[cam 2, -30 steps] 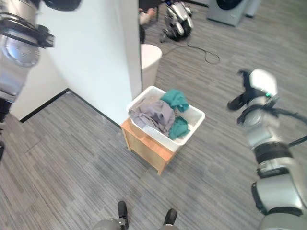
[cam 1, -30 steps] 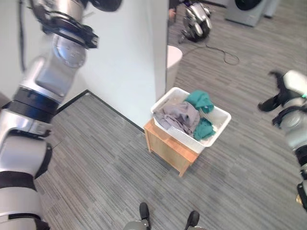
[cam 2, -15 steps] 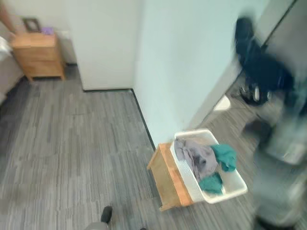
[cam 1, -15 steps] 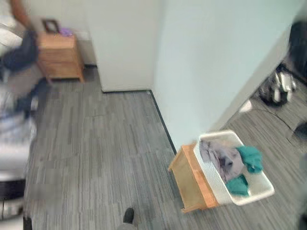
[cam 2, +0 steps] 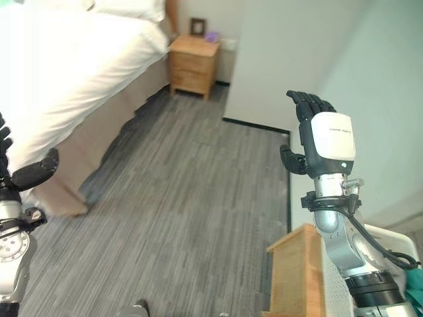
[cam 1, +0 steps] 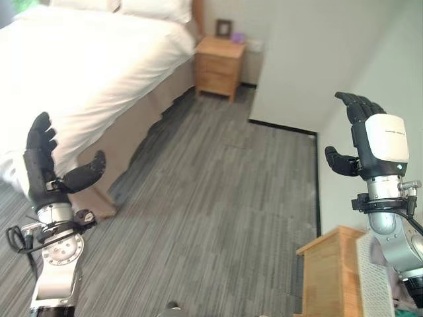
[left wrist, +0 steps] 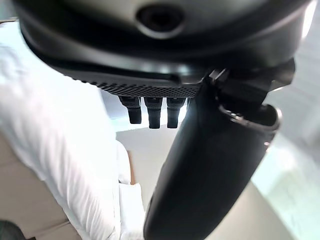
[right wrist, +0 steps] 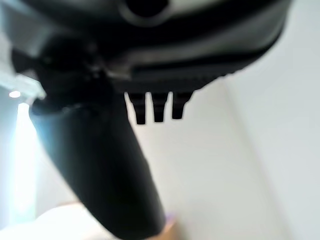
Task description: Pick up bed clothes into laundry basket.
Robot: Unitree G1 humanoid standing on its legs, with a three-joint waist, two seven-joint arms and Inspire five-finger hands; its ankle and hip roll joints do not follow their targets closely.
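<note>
Turning from the basket (cam 1: 378, 277), the camera now faces the bed (cam 1: 79, 59); left hand (cam 1: 46, 168) and right hand (cam 1: 370, 142) fingers open, empty, ready for another pickup.

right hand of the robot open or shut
Open: the dark right hand is raised by the wall with fingers straight and thumb spread, holding nothing.

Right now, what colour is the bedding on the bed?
White, over a beige base; the bedding shows best in the left eye view.

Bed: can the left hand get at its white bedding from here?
Probably not yet. The left hand is raised and open, with bare floor between it and the bed; nothing blocks the way.
</note>
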